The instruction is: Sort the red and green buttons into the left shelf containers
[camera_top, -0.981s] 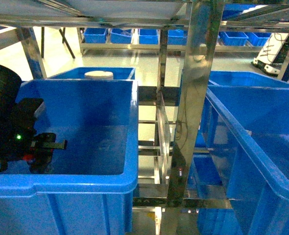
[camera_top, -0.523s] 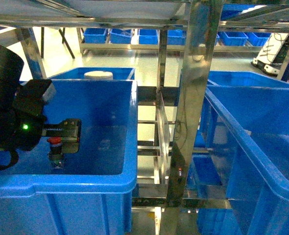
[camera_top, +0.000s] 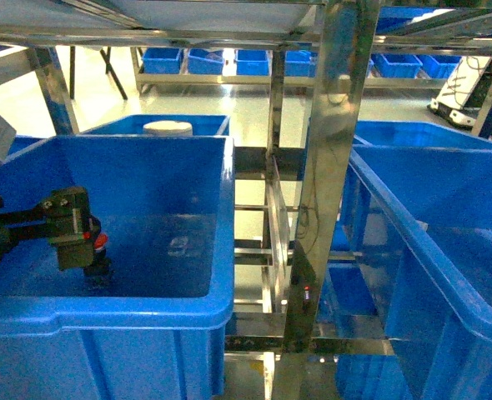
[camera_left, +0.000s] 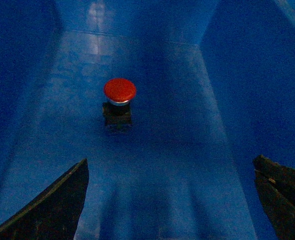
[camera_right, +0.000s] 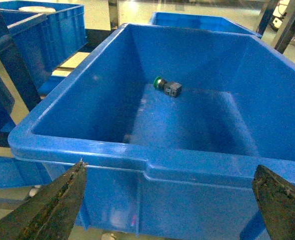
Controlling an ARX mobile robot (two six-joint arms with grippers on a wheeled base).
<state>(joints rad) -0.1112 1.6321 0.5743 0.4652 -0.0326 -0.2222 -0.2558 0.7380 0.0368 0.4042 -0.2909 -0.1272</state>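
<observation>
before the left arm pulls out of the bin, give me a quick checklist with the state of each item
1. Red mushroom-cap push-button released: ok, it stands on the floor of the deep blue plastic bin, cap up.
2. Left gripper open: ok, both fingers spread, nothing between them.
3. Button clear of the fingers: ok in the left wrist view.
4. Green mushroom-cap push-button binned: ok, lying on its side in another blue bin.
5. Right gripper empty: ok, open outside that bin.
6. Room above the left gripper: cannot tell.
</observation>
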